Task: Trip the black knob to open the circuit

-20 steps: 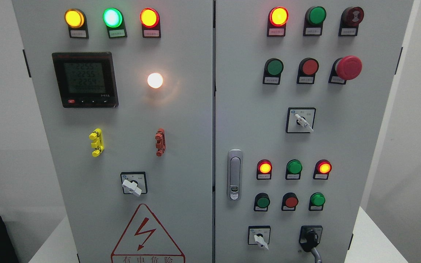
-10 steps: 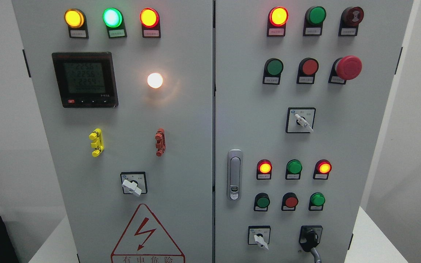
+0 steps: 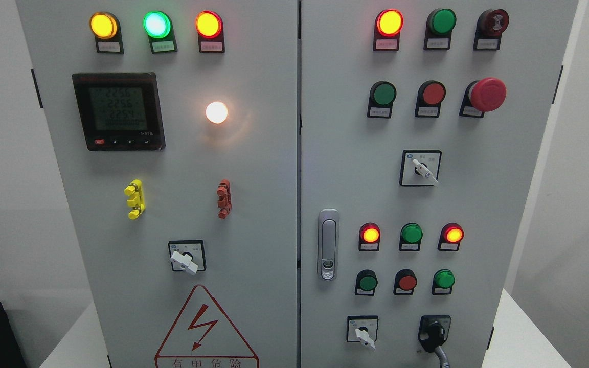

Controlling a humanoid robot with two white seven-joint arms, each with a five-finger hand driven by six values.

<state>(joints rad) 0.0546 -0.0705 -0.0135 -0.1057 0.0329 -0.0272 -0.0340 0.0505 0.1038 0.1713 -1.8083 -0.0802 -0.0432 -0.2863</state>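
From the head camera you face a grey cabinet (image 3: 253,168) with two doors. Neither robot hand is in the picture, so you cannot tell whether they are released or clenched.

The black knob (image 3: 433,332) sits at the bottom right of the right door, its handle pointing down and slightly right. Just left of it is a white selector (image 3: 363,335). Above them is a row of three buttons, green, red, green, and over those three lamps, the outer two lit red.

Higher on that door you have another white selector (image 3: 422,169), a red mushroom button (image 3: 488,94) and a latch (image 3: 329,244) near the door's left edge.

On the left door you see a meter (image 3: 118,111), a lit white lamp (image 3: 217,112), a yellow clip (image 3: 135,199), a red clip (image 3: 224,198) and a warning triangle (image 3: 205,329).
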